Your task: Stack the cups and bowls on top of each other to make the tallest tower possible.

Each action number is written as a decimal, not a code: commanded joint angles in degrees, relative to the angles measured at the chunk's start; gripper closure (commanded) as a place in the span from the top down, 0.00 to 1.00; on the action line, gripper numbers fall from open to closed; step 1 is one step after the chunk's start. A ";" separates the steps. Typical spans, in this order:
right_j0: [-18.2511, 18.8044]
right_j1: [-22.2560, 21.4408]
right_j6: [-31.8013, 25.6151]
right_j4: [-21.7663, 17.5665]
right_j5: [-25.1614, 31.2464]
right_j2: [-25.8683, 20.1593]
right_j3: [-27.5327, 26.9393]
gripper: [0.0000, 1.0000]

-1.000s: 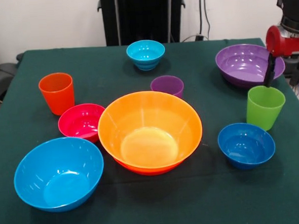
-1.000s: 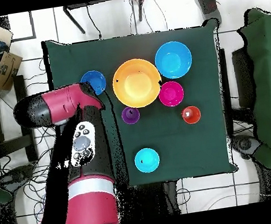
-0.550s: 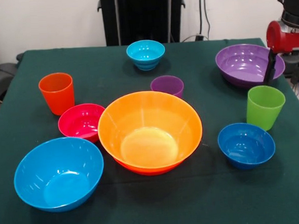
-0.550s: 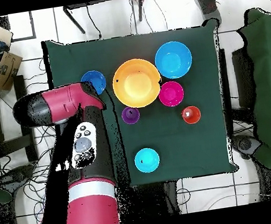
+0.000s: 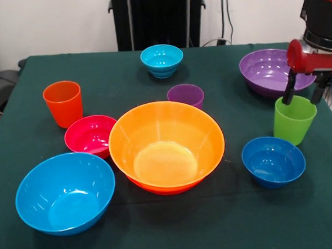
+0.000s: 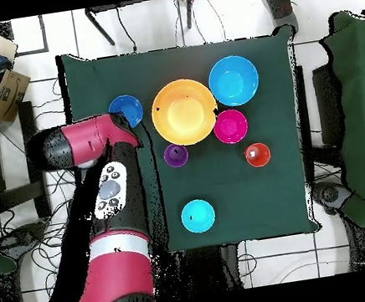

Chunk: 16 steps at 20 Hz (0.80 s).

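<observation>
- The opening pick is being judged as the step in hand: no tower is being shown, and every cup and bowl is being seen standing singly on the bench [image 5: 43, 245].
- The pincer [image 5: 303, 98] is being held released, its two dark fingers [image 5: 288, 92] being seen spread apart just above the rim of the lime green cup [image 5: 293, 118]; nothing is being grasped.
- The lime green cup is being seen upright near the bench's edge, between the purple bowl [image 5: 271, 71] behind it and the dark blue bowl [image 5: 273, 161] in front of it, apart from both.
- In the overhead view that cup is being hidden by the red arm [image 6: 91, 142], so the alignment is being read from the front view alone.
- The next move is being judged to call for a short lowering so that one finger is being passed inside the cup and one outside, or both around its wall, followed by a closing on the wall.
- Care is being judged needed to keep the light cup from being tipped.
- The yellow-orange bowl at the bench's middle is being taken as the likely base, with the purple cup [image 5: 185, 95] just behind it and the magenta bowl [image 5: 90, 135] touching or almost touching it.
</observation>
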<state>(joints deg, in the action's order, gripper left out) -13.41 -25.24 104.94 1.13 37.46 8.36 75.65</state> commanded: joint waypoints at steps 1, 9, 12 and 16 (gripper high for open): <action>-2.21 5.49 11.58 0.37 -0.56 -1.50 -0.78 1.00; -0.51 5.00 10.43 3.49 -1.57 -4.25 1.99 1.00; -0.44 4.57 10.24 4.57 -1.06 -4.83 2.63 1.00; -0.71 4.70 9.63 5.62 -0.66 -4.74 2.35 1.00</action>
<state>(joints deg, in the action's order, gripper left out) -15.02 -21.09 104.94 4.40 37.44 9.50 75.88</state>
